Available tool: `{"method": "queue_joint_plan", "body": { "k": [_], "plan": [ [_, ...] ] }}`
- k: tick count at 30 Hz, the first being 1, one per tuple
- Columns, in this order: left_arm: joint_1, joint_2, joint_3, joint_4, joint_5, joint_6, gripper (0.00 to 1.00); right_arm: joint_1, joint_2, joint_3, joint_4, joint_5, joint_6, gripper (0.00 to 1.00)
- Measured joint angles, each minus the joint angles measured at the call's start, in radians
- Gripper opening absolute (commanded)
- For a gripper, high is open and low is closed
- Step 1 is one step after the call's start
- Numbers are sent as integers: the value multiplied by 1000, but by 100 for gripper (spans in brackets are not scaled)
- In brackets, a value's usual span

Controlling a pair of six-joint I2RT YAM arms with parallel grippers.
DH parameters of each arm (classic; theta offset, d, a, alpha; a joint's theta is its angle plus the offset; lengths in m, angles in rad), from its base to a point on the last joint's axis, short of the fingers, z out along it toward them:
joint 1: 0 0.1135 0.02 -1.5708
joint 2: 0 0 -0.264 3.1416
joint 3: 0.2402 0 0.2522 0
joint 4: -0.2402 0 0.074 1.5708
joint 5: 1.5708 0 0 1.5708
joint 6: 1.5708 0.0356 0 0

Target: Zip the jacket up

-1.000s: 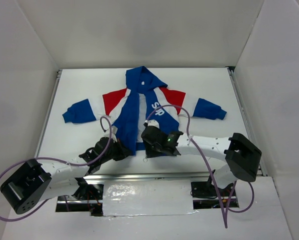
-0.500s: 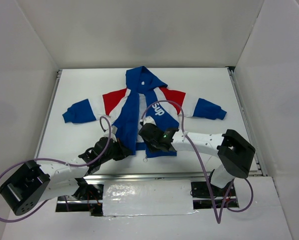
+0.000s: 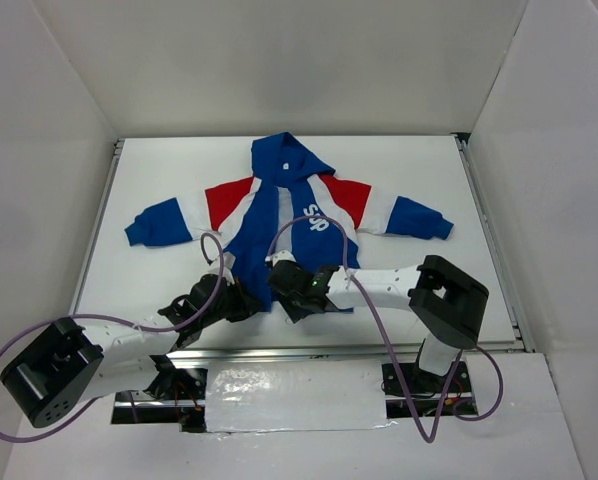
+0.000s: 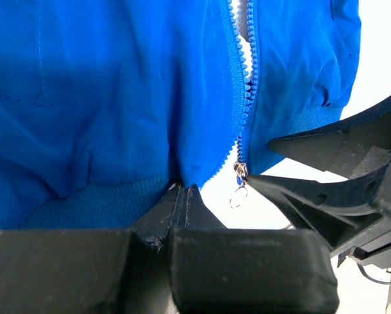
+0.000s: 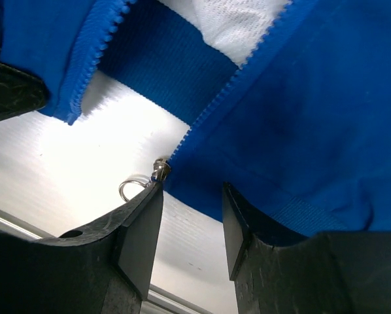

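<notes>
Blue-red-white hooded fabric jacket (image 3: 279,200), white "SUP" lettering (image 3: 314,222) legible only from above. At its hem (image 4: 104,199): left gripper (image 4: 182,191) pinching cloth, right gripper (image 5: 192,193) spread beside metal zipper slider (image 5: 160,168), wrist views only.

The jacket (image 3: 251,240) is royal blue on body and hood, with red and white slanted shoulder panels, blue cuffs and white chest lettering (image 3: 315,221). Its zipper teeth (image 4: 250,78) are blue, the pull ring (image 4: 237,195) silver. The counter (image 3: 159,170) is white.
</notes>
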Motion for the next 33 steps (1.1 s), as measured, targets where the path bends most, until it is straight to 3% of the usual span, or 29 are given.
{"method": "queue_joint_plan", "body": {
  "k": [22,33],
  "plan": [
    [0,19,0,9,0,0,0,6,1,-19,56,-17,43,52],
    [0,35,0,15,1,0,0,7,-31,9,33,42,196,52]
  ]
}}
